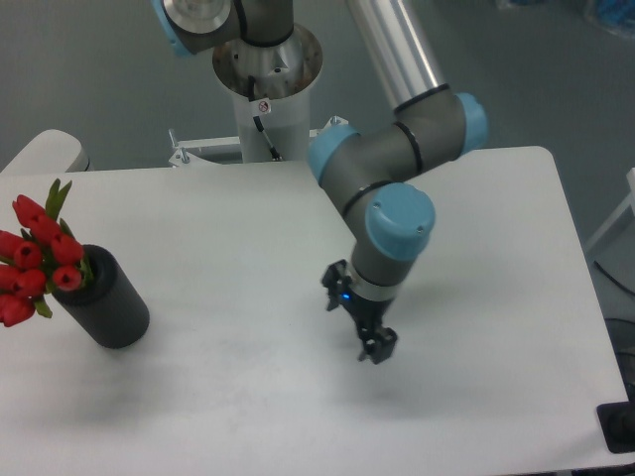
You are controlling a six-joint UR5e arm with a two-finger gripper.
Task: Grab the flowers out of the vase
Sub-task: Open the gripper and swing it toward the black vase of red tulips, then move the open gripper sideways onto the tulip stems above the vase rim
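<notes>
The flowers (pixel 36 260), a bunch of red tulip buds with green leaves, stick out of the vase (pixel 111 297) at the table's left edge. That vase is a matte black cylinder, tilted in view with its mouth toward the upper left. My gripper (pixel 378 349) hangs over the middle of the table, far to the right of the vase and apart from it. Nothing is between its small dark fingers, and I cannot make out whether they stand open or shut.
The white table (pixel 248 397) has its right edge near x 600. The arm's base column (pixel 266 89) stands behind the table's far edge. A pale rounded object (pixel 45 154) sits at the far left corner.
</notes>
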